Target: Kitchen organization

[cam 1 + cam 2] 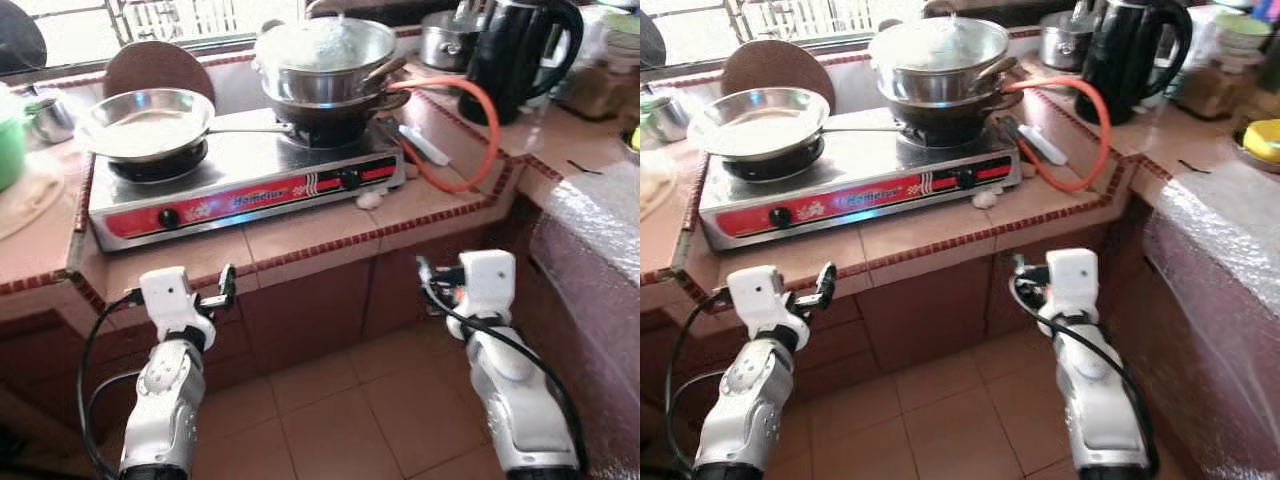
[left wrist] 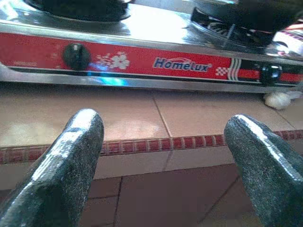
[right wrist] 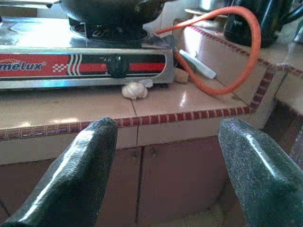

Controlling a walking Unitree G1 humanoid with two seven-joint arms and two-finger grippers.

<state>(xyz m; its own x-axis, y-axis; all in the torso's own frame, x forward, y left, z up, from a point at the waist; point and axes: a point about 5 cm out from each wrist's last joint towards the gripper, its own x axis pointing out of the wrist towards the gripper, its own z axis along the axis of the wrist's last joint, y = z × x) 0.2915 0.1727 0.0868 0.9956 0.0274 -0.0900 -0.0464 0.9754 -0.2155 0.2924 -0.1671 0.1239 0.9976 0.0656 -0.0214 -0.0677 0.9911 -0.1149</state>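
Note:
A red and silver two-burner stove (image 1: 240, 190) stands on the tiled counter (image 1: 300, 240). A shiny frying pan (image 1: 145, 122) rests on its left burner. A lidded steel pot (image 1: 325, 55) sits on a dark pan on the right burner. A garlic bulb (image 3: 135, 90) lies on the tiles by the stove's right front corner. My left gripper (image 1: 222, 288) hangs open just below the counter's front edge, facing the stove's left knob (image 2: 75, 56). My right gripper (image 1: 432, 283) is open too, level with the edge, facing the right knob (image 3: 117, 65). Both hold nothing.
An orange gas hose (image 1: 480, 130) loops over the counter to the right of the stove, with a white stick (image 1: 425, 145) beside it. A black kettle (image 1: 515, 55) and a steel pot (image 1: 445, 38) stand behind. A round board (image 1: 155, 65) leans at the back. A covered counter (image 1: 600, 230) runs along the right.

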